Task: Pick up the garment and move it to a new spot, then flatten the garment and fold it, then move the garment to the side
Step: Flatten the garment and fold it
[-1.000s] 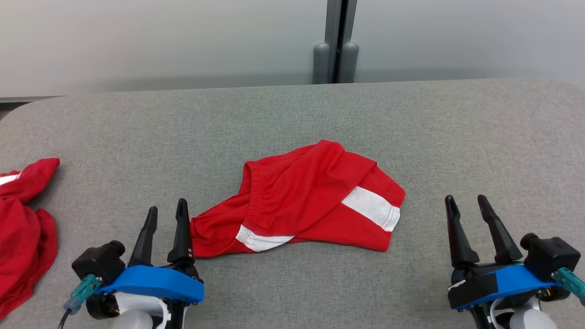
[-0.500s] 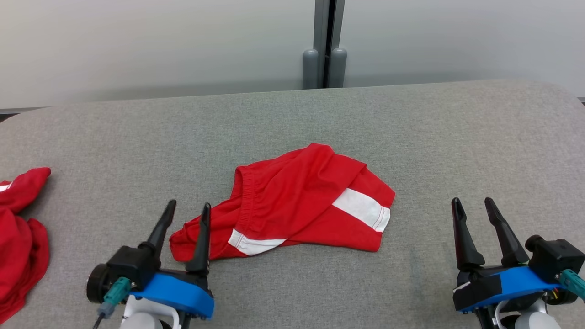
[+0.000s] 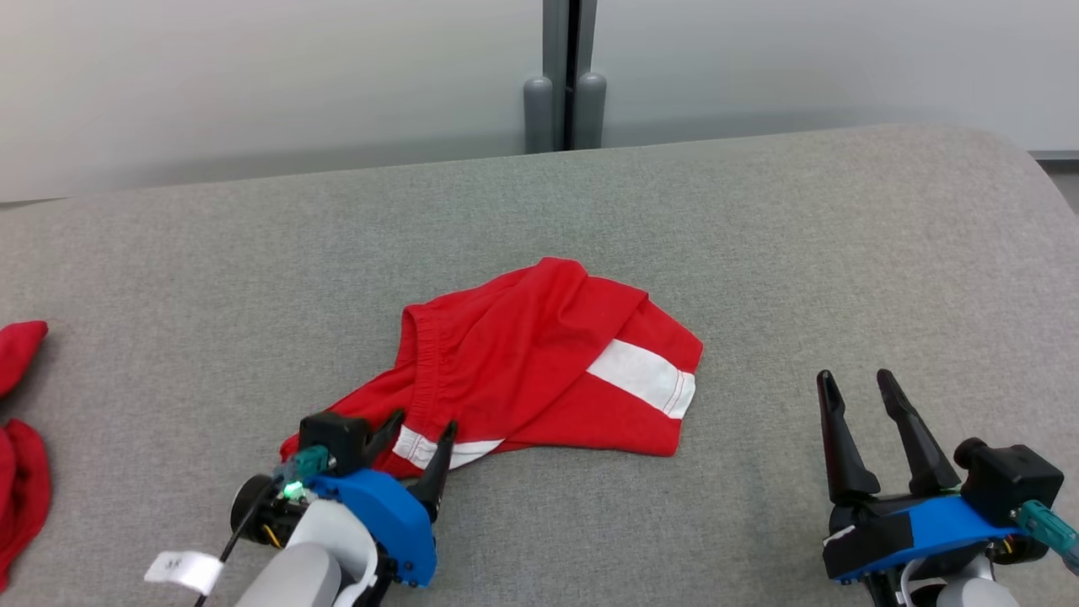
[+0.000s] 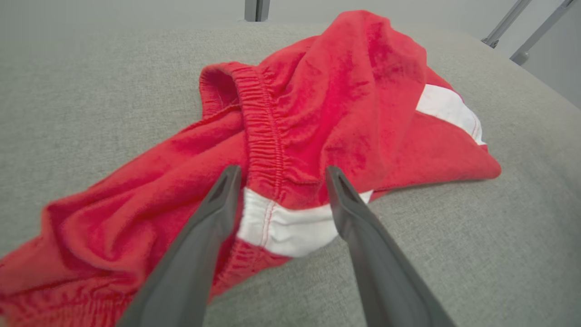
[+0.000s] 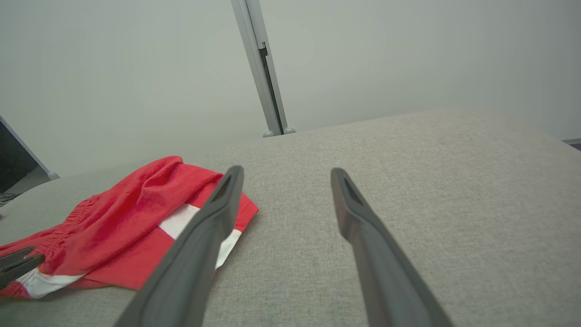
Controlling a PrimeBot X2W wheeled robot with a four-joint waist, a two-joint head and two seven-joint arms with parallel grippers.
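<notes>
The left gripper (image 3: 423, 421) stands spread, its fingers (image 4: 213, 218) straddling the near striped edge of the red garment (image 3: 539, 354), which lies ahead of it. Closing here could pinch several layers (waistband (image 4: 268, 136) included) and lift it bunched. The right gripper (image 3: 854, 375), spread, holds nothing.

Pretty bright and even on my head cam, soft light that looks like it's from above, no glare anywhere. The garment (image 3: 539, 362) only drops a thin shadow along its near edge on the table (image 3: 759, 253). On my left wrist cam the lower left of the cloth is smeared, and my left gripper (image 4: 282, 169) goes soft up close. The right wrist cam's wide lens tilts the post (image 5: 261, 68).
</notes>
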